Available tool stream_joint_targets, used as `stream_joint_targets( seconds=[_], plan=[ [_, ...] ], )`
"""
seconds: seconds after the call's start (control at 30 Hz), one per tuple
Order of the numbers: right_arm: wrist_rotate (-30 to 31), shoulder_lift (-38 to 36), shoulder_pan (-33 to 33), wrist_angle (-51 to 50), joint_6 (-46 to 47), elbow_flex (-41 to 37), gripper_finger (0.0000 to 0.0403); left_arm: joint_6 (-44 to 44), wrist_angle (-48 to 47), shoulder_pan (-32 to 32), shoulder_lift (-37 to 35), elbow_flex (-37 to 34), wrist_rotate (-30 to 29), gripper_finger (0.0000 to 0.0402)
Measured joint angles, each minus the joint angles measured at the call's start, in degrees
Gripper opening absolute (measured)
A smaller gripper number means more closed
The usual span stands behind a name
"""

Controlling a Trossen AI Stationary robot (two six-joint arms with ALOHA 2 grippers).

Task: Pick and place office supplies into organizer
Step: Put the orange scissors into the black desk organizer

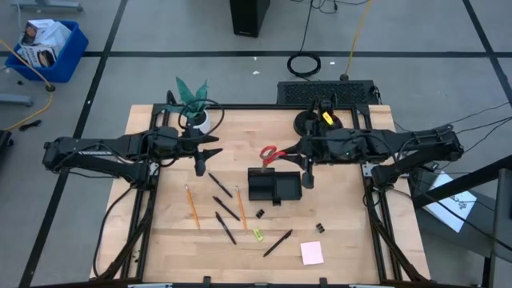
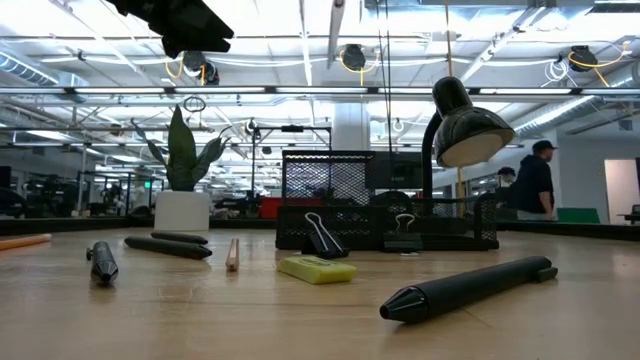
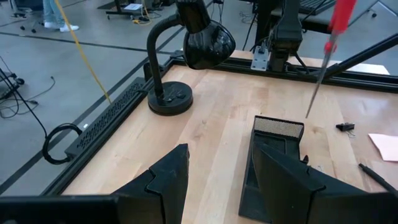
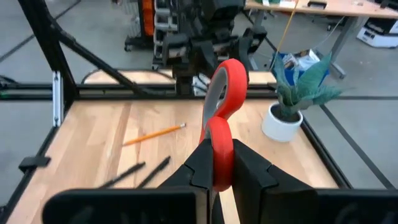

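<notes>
**Right arm holding scissors over tray**

Right gripper (image 4: 214,168) is clamping the scissors (image 4: 221,106) by one red handle loop, the other loop sticking out past the fingertips. In the high view the scissors (image 1: 269,153) are hanging above the table at about 12 o'clock from the tray (image 1: 274,186), not touching it. In the left wrist view the blades are pointing down toward the tray's mesh end.

Left gripper (image 1: 200,164) is hovering at about 9 o'clock from the tray, near the plant (image 1: 192,100), jaws spread, nothing between them.

Tray is sitting mid-table. Everything else is lying loose on the wood:
- pencils (image 1: 191,205) at 8 o'clock from the tray
- pens (image 1: 226,226) between the pencils, one more (image 1: 278,242) at 6 o'clock
- clips (image 1: 260,213) just below the tray, another (image 1: 320,229) at 4 o'clock
- yellow-green piece (image 1: 258,234) at 6 o'clock
- pink pad (image 1: 312,253) at 5 o'clock, near the table edge

Lamp (image 3: 186,56) is standing at 1 o'clock.
</notes>
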Motion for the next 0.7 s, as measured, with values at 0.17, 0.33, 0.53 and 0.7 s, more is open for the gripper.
stream_joint_targets(
  seconds=[0.17,0.33,0.53,0.7],
  plan=[
    [0.0,0.79,0.0,-0.03,0.0,0.07,0.0025,-0.3,0.0,0.0,0.0,-0.01,0.01,0.0184],
    [0.0,1.97,-0.13,-0.85,0.02,0.02,0.0025,-0.4,0.0,0.0,0.0,-0.02,0.01,0.0184],
    [0.0,3.71,-0.65,-1.07,-0.05,0.0,0.0025,-0.57,0.0,0.0,0.0,-0.02,0.01,0.0184],
    [0.0,3.74,-0.95,0.33,-0.17,-1.6,0.0025,-0.66,0.0,-0.02,0.02,-0.02,0.02,0.0184]
  ],
)
